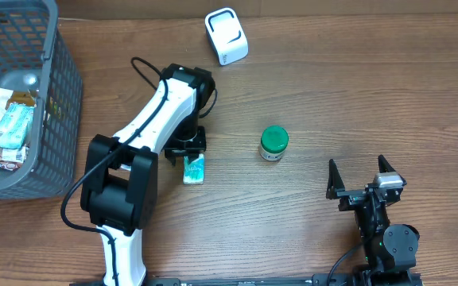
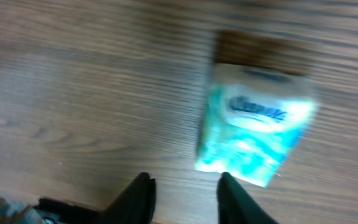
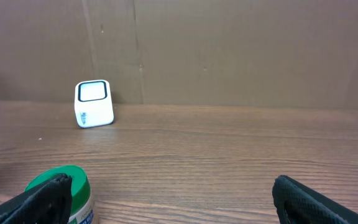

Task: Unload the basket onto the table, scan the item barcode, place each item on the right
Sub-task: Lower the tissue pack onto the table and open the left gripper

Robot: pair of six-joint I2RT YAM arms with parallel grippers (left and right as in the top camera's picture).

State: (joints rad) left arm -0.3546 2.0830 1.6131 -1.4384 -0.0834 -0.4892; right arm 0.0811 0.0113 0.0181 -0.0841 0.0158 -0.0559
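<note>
Tissue pack (image 1: pixel 194 169) lies on the tabletop (image 1: pixel 332 95) just beyond the left gripper (image 2: pixel 184 180), whose fingers stand slightly apart (gripping nothing). Right gripper (image 1: pixel 357 165) is spread wide, empty.

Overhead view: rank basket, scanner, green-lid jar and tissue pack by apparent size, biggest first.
1. basket, by far the largest
2. scanner
3. green-lid jar and tissue pack: they look about alike, and the pack is partly hidden, so I won't rank one over the other.
</note>
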